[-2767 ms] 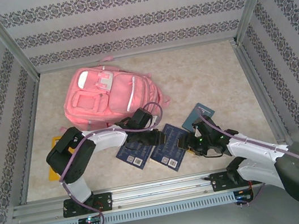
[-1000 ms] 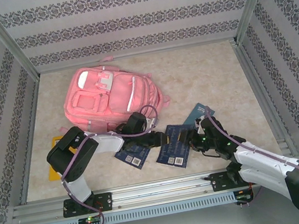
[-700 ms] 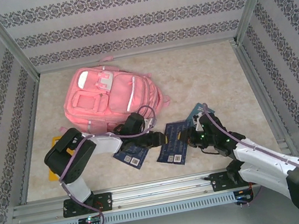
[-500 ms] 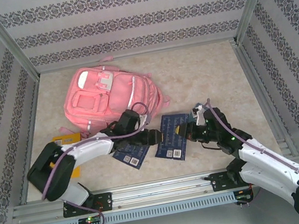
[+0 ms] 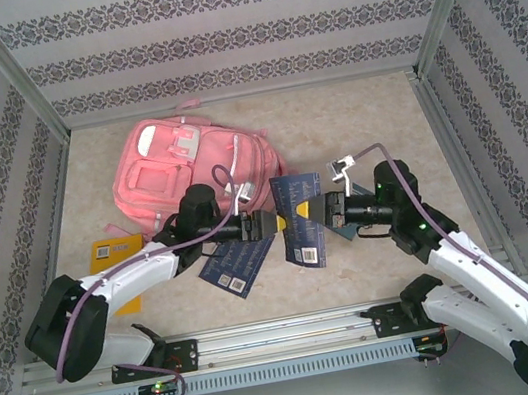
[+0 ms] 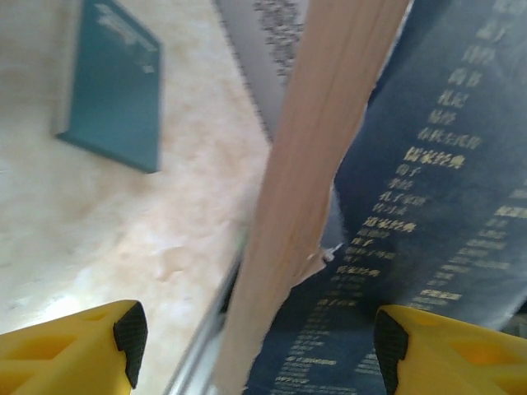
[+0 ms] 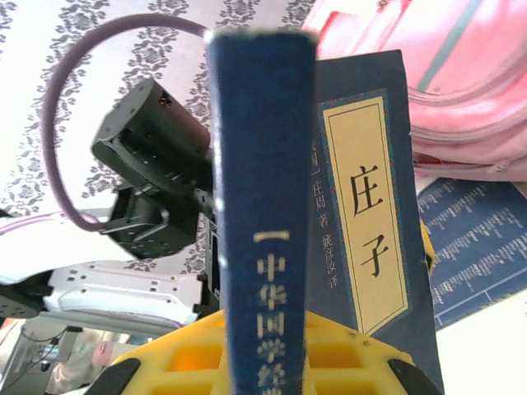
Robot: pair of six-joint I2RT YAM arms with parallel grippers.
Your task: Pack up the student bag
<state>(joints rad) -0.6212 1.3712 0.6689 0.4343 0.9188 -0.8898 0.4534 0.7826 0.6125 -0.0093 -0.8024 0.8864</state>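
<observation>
The student bag (image 5: pixel 178 166) is a large pink backpack lying flat on the far left of the table; its pink fabric also fills the top right corner of the right wrist view (image 7: pixel 461 90). A dark blue book (image 5: pixel 300 220) with a yellow title label hangs upright above the table, just right of the bag. My right gripper (image 5: pixel 329 209) is shut on the book's spine (image 7: pixel 263 164), which stands between its jaws (image 7: pixel 263 370). My left gripper (image 5: pixel 270 223) faces the book from the left, open, its yellow fingers (image 6: pixel 123 337) wide on either side of the page edge (image 6: pixel 321 148).
A second dark blue book (image 5: pixel 235 263) lies on the table below the left gripper. A teal book (image 6: pixel 115 90) lies flat beyond the held one. A yellow book (image 5: pixel 114 251) lies at the left. Metal frame posts and patterned walls close in the table.
The right gripper shut on the dark blue book and raised it upright off the table. The left gripper opened, and both hands rose and turned to face each other across the book.
</observation>
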